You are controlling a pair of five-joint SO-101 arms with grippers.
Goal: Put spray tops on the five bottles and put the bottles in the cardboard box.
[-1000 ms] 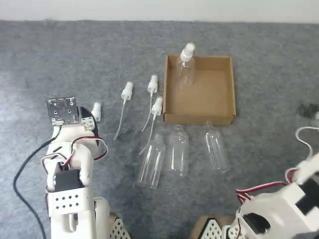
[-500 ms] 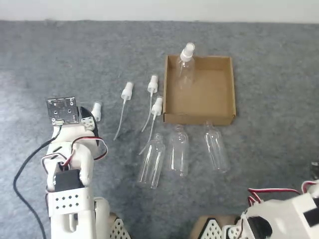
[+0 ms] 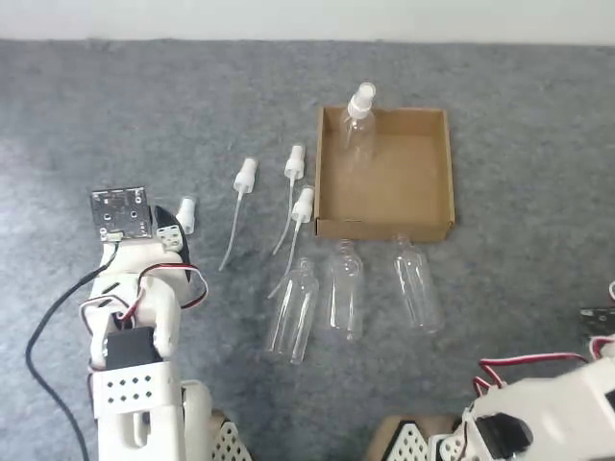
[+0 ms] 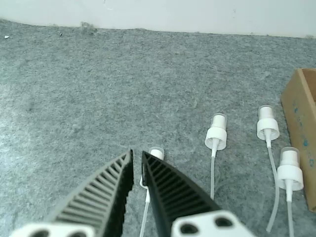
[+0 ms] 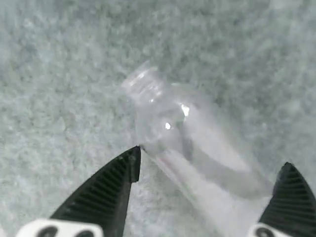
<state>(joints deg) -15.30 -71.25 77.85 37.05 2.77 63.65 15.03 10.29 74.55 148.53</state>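
Inside spread right hand (image 5: 212,159), clear uncapped bottle (image 5: 168,123), prob. lying flat

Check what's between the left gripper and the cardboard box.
Four loose spray tops on the carpet: one just off the left gripper, three nearer the cardboard box. Both the left wrist view and the high view show it.
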